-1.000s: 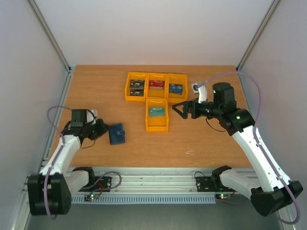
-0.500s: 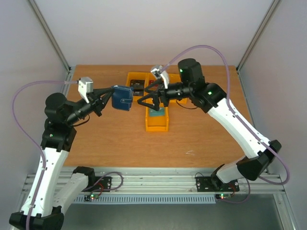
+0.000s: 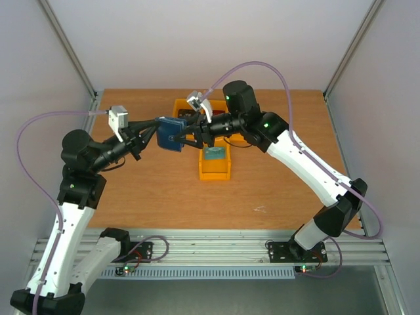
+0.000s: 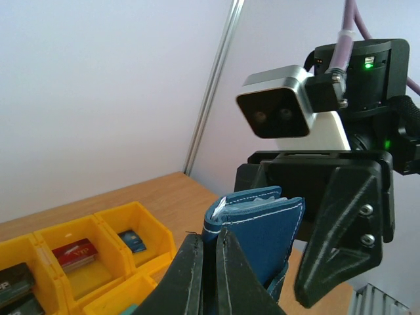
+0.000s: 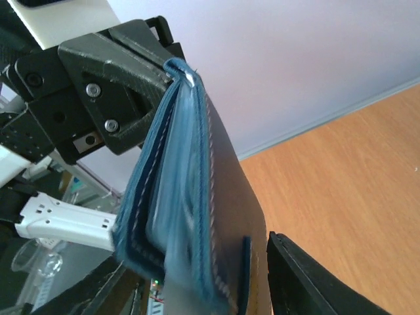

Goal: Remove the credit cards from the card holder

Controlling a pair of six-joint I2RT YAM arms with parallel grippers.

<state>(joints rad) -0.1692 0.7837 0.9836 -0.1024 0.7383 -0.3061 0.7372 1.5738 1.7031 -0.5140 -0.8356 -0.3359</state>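
Above the worktop [image 3: 131, 190], top view: the left end effector [image 3: 151, 131] is clamped on the left edge of the holder [image 3: 169, 134], which hangs in the air beside the yellow bins [image 3: 214, 173]. The right end effector [image 3: 188, 136] is half open around the holder's right edge; contact cannot be judged.

Left wrist view: both fingers [image 4: 190, 275] pinch the left edge of the folded, upright holder [image 4: 262, 226]. A black finger [image 4: 341, 243] of the right end effector stands just beside it. The bins [image 4: 39, 237] below hold cards [image 4: 75, 252], one of them red.

Right wrist view: the holder [image 5: 223, 197] appears edge-on, a dark cover over pale blue leaves. A left finger [image 5: 111, 79] grips its far end, and the right fingers [image 5: 298, 282] flank it, half open. Whether there are cards inside cannot be told.
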